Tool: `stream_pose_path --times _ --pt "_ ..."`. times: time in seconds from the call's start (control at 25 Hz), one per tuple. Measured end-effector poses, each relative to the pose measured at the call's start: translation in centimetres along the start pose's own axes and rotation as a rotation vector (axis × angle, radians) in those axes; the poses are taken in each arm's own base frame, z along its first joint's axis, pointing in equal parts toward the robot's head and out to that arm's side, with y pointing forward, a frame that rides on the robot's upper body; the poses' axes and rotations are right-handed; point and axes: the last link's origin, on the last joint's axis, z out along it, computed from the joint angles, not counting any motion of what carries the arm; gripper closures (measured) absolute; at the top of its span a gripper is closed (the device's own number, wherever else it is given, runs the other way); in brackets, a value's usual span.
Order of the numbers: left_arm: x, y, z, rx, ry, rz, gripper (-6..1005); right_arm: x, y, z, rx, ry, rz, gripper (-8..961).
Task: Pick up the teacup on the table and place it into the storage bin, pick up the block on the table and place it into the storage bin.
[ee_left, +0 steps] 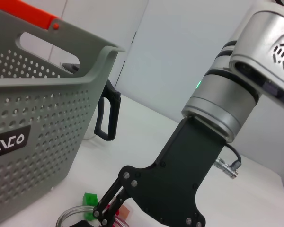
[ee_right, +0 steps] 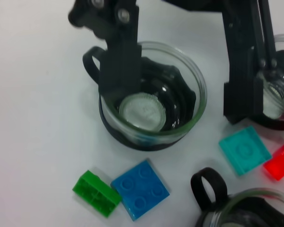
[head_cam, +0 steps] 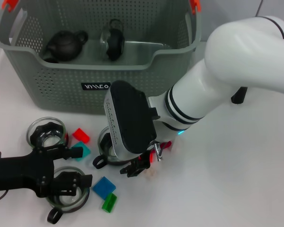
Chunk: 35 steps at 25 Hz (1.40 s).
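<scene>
Around teacup [ee_right: 149,111]: blocks [ee_right: 139,189], cups [head_cam: 46,132].

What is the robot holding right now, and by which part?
Nothing yet: right gripper open, one finger inside the glass teacup, other outside; left gripper hovers nearby.

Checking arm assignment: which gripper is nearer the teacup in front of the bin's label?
Right. The right gripper straddles that teacup's wall, one finger inside. The left gripper sits off to the teacup's left, apart from it.

The right arm [head_cam: 236,52] is glossy white with black joint rings, a small green light, a silver wrist collar and a black screwed gripper plate; the left arm [head_cam: 14,175] is black.
</scene>
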Motion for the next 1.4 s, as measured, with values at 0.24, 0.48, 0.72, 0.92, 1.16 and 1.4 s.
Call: stream_pose_path --times 0.24,0.48,0.72,0.92,1.16,1.4 --pt "0.0 0.01 -0.01 0.001 0.002 -0.001 89 0.14 0.15 0.33 0.01 0.006 -0.013 220" --pt "-0.19 -0.05 0.13 0.005 0.002 -0.01 90 0.4 0.1 0.46 0.016 0.012 -0.012 219" --pt "-0.19 -0.06 0.13 0.006 0.002 -0.011 90 0.37 -0.02 0.52 0.029 0.009 -0.016 231" --pt "-0.19 -0.07 0.13 0.006 0.001 -0.012 90 0.62 -0.07 0.8 0.045 0.017 -0.022 389" --pt "-0.16 -0.08 0.13 0.007 0.004 -0.013 89 0.7 -0.11 0.9 0.047 0.026 -0.03 636" --pt "-0.1 -0.11 0.08 0.009 0.006 -0.013 89 0.51 -0.15 0.84 0.047 0.024 -0.037 857"
